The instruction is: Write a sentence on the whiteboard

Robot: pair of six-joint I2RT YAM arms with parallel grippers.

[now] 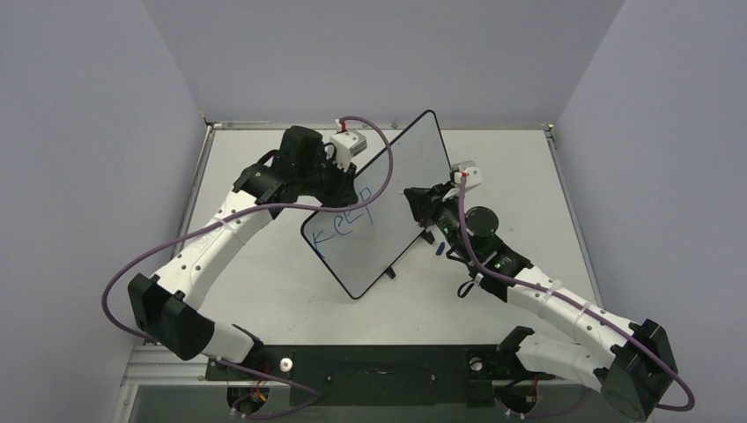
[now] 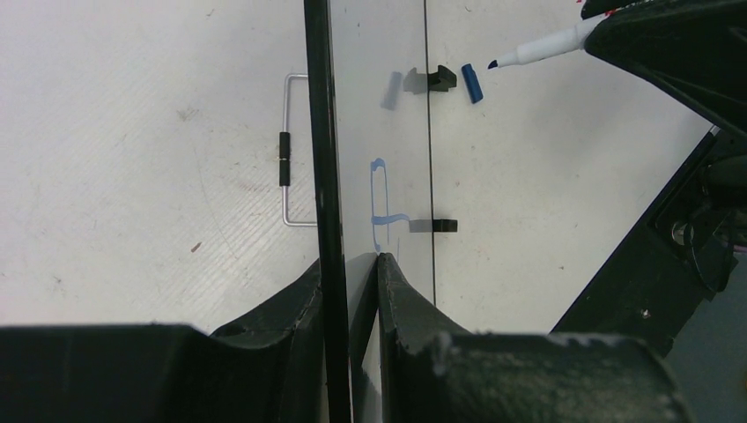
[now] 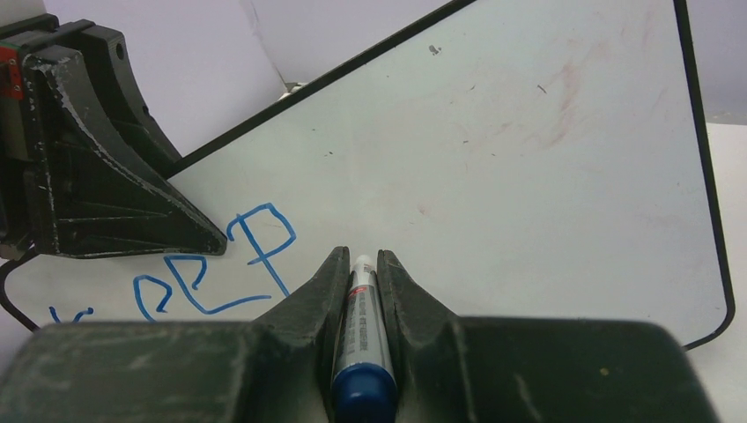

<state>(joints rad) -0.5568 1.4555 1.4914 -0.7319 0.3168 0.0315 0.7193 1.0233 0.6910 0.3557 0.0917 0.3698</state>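
board (image 1: pixel 388 198): standing tilted on the table (image 1: pixel 528 176), mid-scene betw. both arms; long axis running from near-left corner up to far-right corner in top view.
L gripper (image 2: pixel 351 264): jaws clamping the board's rim, one finger each side, steadying it at the upper-left edge.
R gripper (image 3: pixel 359 264): jaws closing tight on the pen (image 3: pixel 361 326); pen lying along the fingers, tip pointing fwd at the board face.
pen tip: sitting just off the surface in L wrist view, near but apart; contact not showing.
text (image 3: pixel 220 273): blue "Keep" sitting low-left on the face, slanting upward to the right.
cap (image 2: pixel 473 84): blue, lying on the table beside a black board foot (image 2: pixel 438 79), below the pen.
key relation: blank area lying right of "Keep", straight ahead of R jaws; R arm being the writer, L arm only holding.
step (judged): word one looking done, gap before word two; most of the sentence remaining.
next move needing: tip going fwd onto the face, right of the "p", w/ light pressure.
risk: pushing hard could be tipping the board against L grip.
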